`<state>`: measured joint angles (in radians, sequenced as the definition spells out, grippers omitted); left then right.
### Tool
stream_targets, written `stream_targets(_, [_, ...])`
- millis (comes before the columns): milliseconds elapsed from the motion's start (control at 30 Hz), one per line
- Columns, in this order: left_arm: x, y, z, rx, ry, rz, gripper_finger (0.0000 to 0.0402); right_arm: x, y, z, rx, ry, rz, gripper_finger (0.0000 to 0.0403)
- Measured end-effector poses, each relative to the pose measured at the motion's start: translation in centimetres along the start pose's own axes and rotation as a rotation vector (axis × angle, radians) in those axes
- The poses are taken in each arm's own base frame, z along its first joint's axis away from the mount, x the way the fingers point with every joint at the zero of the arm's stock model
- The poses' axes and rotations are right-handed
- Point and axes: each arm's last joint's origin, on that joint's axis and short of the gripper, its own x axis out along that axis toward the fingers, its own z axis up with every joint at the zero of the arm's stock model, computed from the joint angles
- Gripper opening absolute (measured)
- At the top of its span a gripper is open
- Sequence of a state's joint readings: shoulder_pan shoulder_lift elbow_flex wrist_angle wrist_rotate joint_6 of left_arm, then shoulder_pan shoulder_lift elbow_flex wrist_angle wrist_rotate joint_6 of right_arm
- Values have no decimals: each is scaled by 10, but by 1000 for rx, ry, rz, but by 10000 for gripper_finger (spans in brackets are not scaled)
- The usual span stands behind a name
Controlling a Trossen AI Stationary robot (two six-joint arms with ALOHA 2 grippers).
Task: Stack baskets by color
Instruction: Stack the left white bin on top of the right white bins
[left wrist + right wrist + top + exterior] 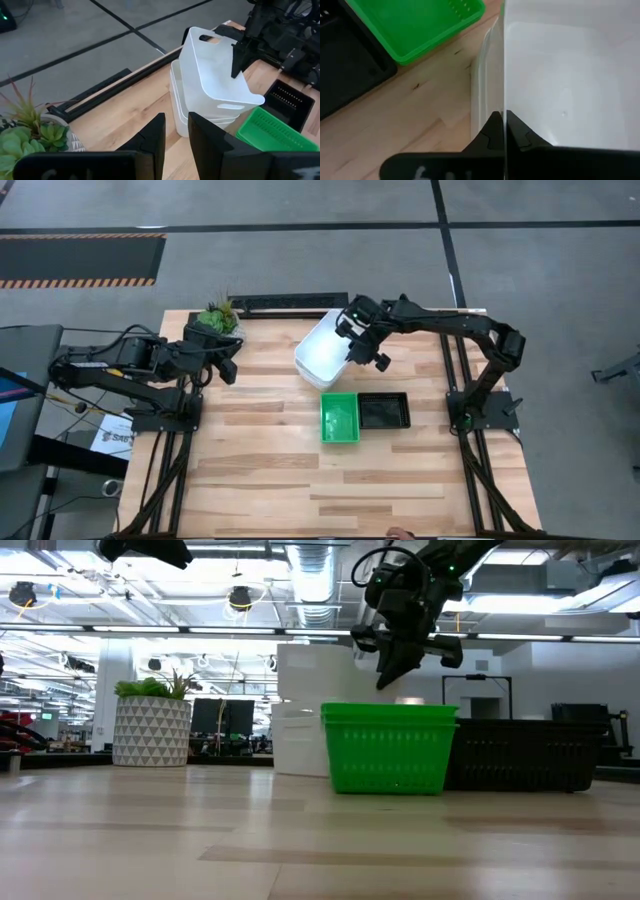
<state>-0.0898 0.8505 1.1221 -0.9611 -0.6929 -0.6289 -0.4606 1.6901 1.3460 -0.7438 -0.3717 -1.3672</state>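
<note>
Right gripper [239,60]: clamped shut on the side wall of the top white basket [212,75]; fingers are seen pinching the thin rim from above in the right wrist view; positioned at the far centre of the table [260,480].
Top white basket: held tilted, partly nested in the white stack [182,107] below, not yet seated flat; one end is raised.
White stack: placed at the far centre, just far-left of the green baskets; the count under the held one cannot be told for sure, at least one more rim is visible.
Green baskets [339,417]: set at table centre, nested into one stack judging by the doubled rims in the low view; touching or just beside the black ones.
Black baskets [384,411]: just right of the green, also stacked it seems; count cannot be told.
Left gripper [175,140]: slightly open, nothing held, parked at the far left near the potted plant [217,316].
Progress: judged nearly done, last white basket being seated.
Risk 1: basket is released while tilted, so it jams crooked or pops out of the stack.
Risk 2: downward push on one wall only, so the light stack is slid or tipped toward the green baskets.
Risk 3: thin glossy wall slips from the pinch.
</note>
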Motion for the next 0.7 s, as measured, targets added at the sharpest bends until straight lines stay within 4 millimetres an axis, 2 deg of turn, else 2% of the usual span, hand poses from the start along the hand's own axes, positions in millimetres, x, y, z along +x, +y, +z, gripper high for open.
stream_targets(200, [0,0,0,-1,-2,1,71,1,0,0,-2,-1,2,10])
stream_targets(467, [0,0,0,-2,-2,2,71,32,1,-17,51,7,107,7])
stream_targets(700, [0,0,0,8,-4,4,71,36,2,-22,67,17,125,23])
